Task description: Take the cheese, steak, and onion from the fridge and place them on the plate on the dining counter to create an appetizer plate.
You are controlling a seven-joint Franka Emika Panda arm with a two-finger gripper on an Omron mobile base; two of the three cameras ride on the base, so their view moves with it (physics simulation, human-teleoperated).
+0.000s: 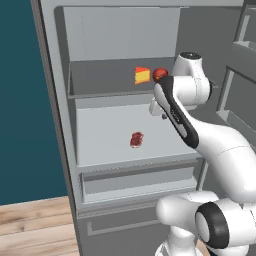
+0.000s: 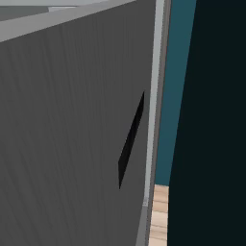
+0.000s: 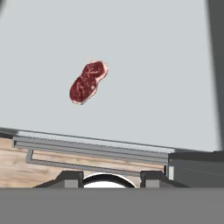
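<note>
The steak (image 3: 88, 82) lies flat and alone on the pale middle shelf (image 1: 105, 145) of the fridge (image 1: 60, 100), well back from the front lip, with bare shelf on every side; in the left base view it shows as a small red slab (image 1: 137, 139) near the shelf's centre. One shelf up, the cheese (image 1: 142, 75) and the onion (image 1: 159, 74) sit side by side near the middle of the shelf, the onion just beside the arm's upper link. All three foods are in the fridge, so by my judgement no item has yet been carried out. The hand view looks down on the steak from above and in front, which suggests the hand is held over the middle shelf to line up a descent on that item first. The gripper itself is hidden behind the arm in the left base view, but its fingertips show at the bottom of the hand view; it is wide open, and nothing is seen in its hold. The right base view faces the open fridge door (image 2: 72, 144), dark handle slot (image 2: 130, 139) included.
</note>
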